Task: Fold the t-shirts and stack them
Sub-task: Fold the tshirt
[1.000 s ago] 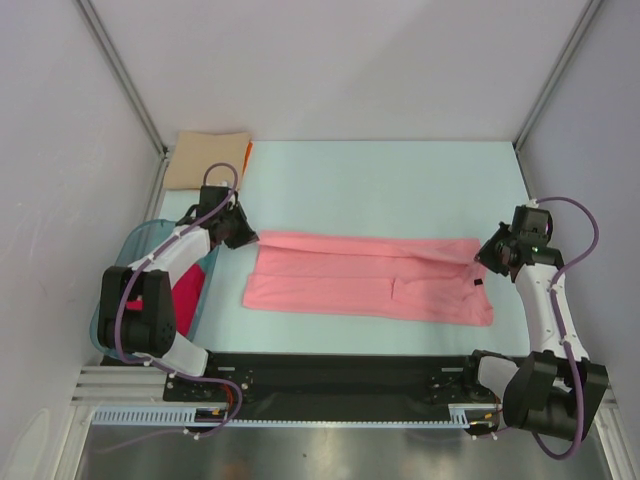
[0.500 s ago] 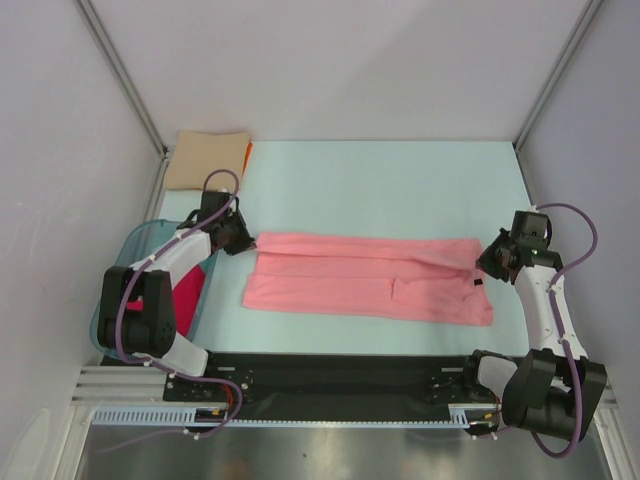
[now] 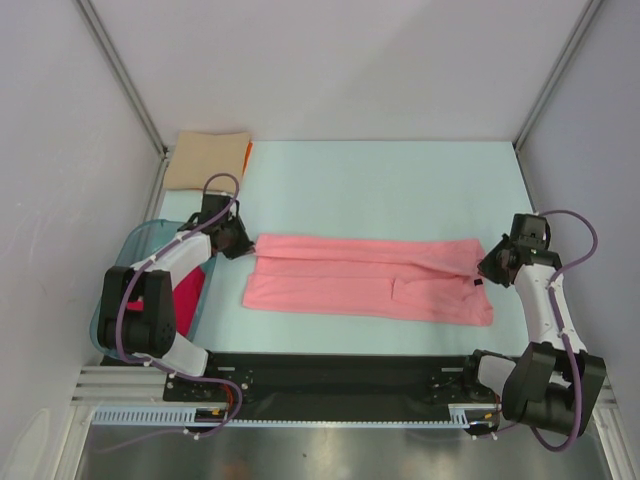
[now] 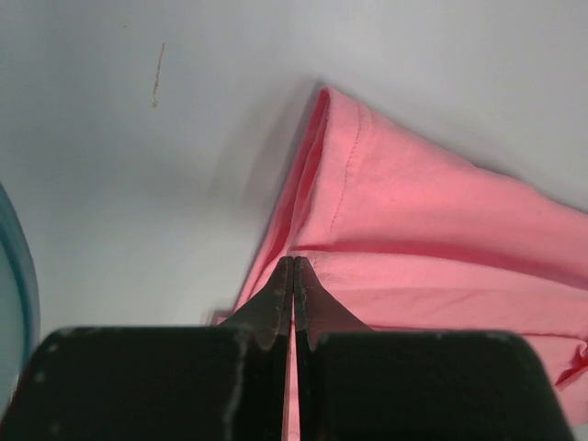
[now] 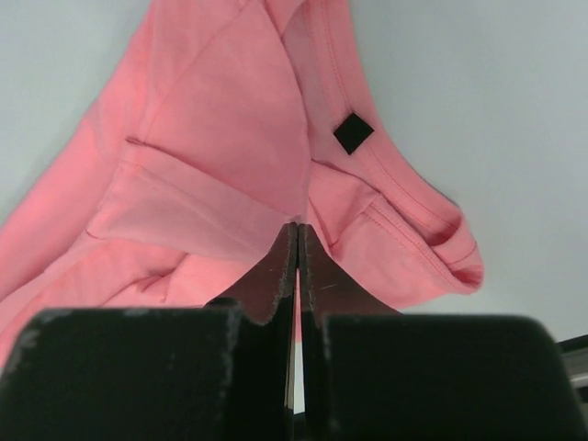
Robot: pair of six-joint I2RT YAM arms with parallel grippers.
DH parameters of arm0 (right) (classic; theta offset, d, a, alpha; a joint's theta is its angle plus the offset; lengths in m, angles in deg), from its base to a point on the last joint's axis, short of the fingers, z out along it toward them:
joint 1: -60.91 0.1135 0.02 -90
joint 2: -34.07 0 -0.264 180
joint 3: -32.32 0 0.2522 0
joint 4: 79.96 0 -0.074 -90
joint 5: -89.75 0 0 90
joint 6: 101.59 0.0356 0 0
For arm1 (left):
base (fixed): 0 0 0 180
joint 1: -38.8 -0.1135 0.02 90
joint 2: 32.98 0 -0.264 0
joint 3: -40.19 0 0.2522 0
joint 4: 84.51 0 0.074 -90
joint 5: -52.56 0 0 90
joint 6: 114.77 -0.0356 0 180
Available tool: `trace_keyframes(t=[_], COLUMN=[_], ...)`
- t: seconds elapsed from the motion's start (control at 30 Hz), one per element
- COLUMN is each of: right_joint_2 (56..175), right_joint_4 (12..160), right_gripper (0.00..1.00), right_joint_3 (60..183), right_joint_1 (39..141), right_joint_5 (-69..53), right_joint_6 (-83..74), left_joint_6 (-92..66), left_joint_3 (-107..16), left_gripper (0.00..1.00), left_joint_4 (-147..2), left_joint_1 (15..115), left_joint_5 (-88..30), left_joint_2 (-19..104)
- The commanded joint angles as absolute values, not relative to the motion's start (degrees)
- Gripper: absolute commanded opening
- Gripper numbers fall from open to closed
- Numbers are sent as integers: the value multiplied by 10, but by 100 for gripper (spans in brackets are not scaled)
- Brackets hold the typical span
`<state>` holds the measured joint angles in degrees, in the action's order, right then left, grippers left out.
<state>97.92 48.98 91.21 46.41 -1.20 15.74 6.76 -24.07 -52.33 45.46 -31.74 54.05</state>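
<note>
Pale worktop (image 3: 400, 190) sitting between white walls (image 3: 350, 70), left gripper (image 3: 247, 243) and right gripper (image 3: 483, 267) clenching opposite ends of the salmon-pink t-shirt (image 3: 360, 280)

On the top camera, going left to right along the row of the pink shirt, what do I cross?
Teal tub → crimson t-shirt inside it → left fingers → salmon-pink t-shirt, pinched at both far corners → right fingers.

The long folded salmon-pink fabric t-shirt (image 3: 370, 282) is lying across frame centre. The tan folded t-shirt (image 3: 207, 160) is sitting upper left. Below it, the translucent teal plastic tub (image 3: 140, 240) is holding the crimson-pink t-shirt (image 3: 188, 290).
</note>
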Motion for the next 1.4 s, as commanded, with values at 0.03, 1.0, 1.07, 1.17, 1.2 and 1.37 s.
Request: trace_keyframes(t=[0.03, 1.0, 1.07, 1.17, 1.2, 1.37], right_joint_2=[985, 1207, 1232, 1253, 1262, 1285], right_joint_4=[482, 697, 677, 679, 681, 670], right_gripper=[3, 61, 53, 51, 52, 52], right_joint_3=[906, 1050, 1062, 1059, 1058, 1058], right_joint_1=[458, 723, 733, 738, 738, 739], right_joint_5=[24, -137, -148, -133, -133, -124], right_joint_6=[174, 163, 152, 139, 136, 120], left_joint_6=[76, 73, 74, 80, 83, 101], left_joint_3=[-224, -305, -306, -303, -301, -279], left_gripper=[0, 40, 39, 39, 39, 39], left_joint_4=[-530, -589, -588, -584, -582, -580], left_joint_1=[450, 582, 581, 579, 579, 574], left_joint_5=[-337, -265, -276, -284, -288, -299], left_joint_2=[519, 594, 607, 620, 623, 626])
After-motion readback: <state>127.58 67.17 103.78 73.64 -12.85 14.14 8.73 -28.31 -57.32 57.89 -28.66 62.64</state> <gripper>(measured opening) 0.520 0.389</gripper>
